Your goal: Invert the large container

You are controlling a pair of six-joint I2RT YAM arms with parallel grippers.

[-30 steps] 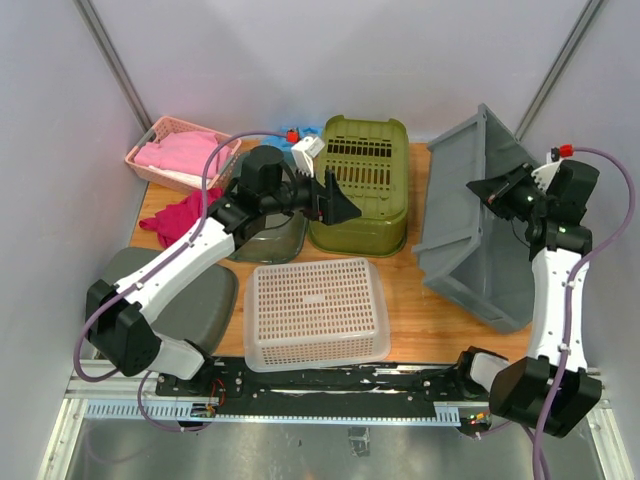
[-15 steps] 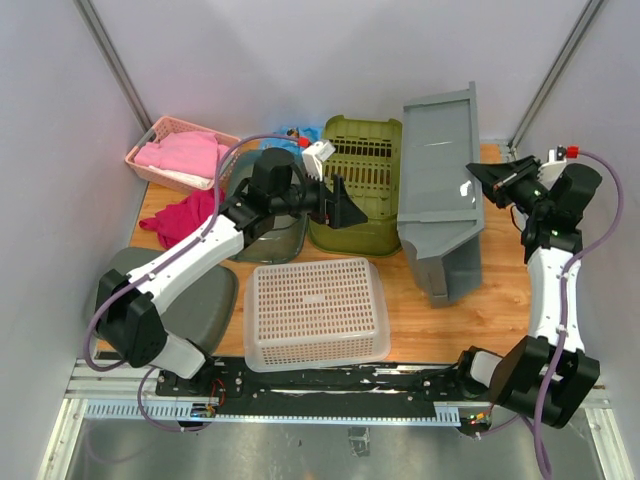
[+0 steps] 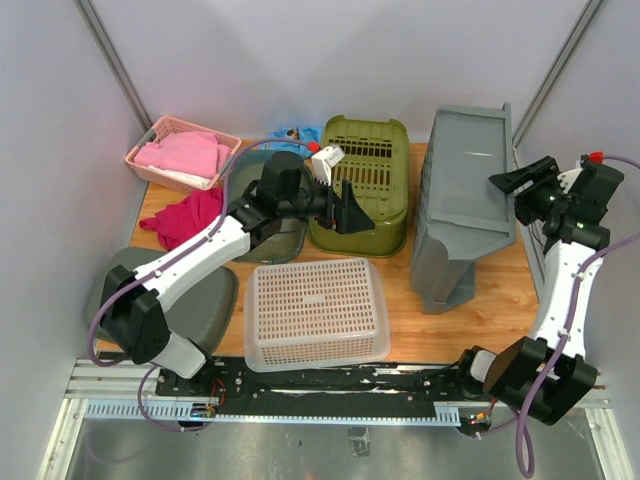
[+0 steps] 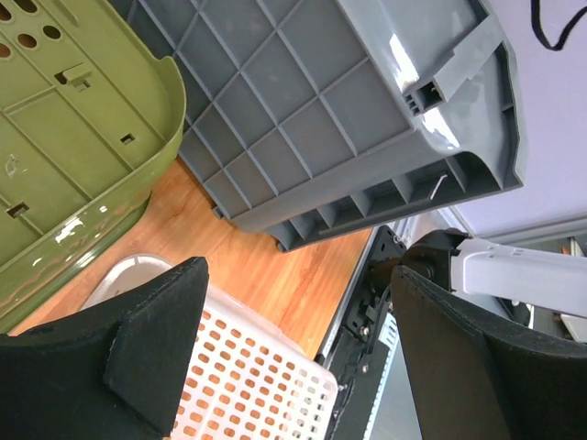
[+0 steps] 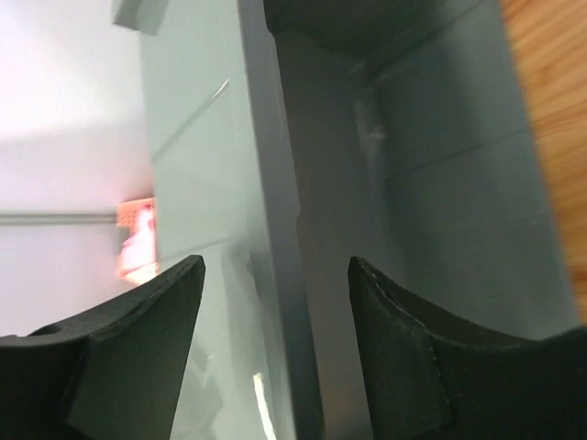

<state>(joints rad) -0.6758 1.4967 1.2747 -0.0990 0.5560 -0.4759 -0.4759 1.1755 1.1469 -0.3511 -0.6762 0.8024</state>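
Observation:
The large container (image 3: 465, 170) is a light grey crate standing on one long side at the right of the table. Its ribbed underside (image 4: 303, 119) faces left and its opening faces my right arm. My right gripper (image 3: 505, 185) is open at the upper rim; in the right wrist view the rim wall (image 5: 275, 183) runs between the spread fingers of that gripper (image 5: 275, 264) without touching them. My left gripper (image 3: 358, 213) hovers open and empty over the olive bin, left of the crate. The left wrist view shows that gripper (image 4: 298, 275) with nothing between its fingers.
An upturned olive-green bin (image 3: 362, 185) stands just left of the crate. A white mesh basket (image 3: 317, 312) lies upside down at the front centre. A pink basket of cloth (image 3: 180, 152), a red cloth (image 3: 185, 215) and a grey lid (image 3: 200, 300) are on the left.
My right gripper has opened and let go of the crate's rim. The crate swung up from its tilt onto its side. The left gripper crept slightly right.

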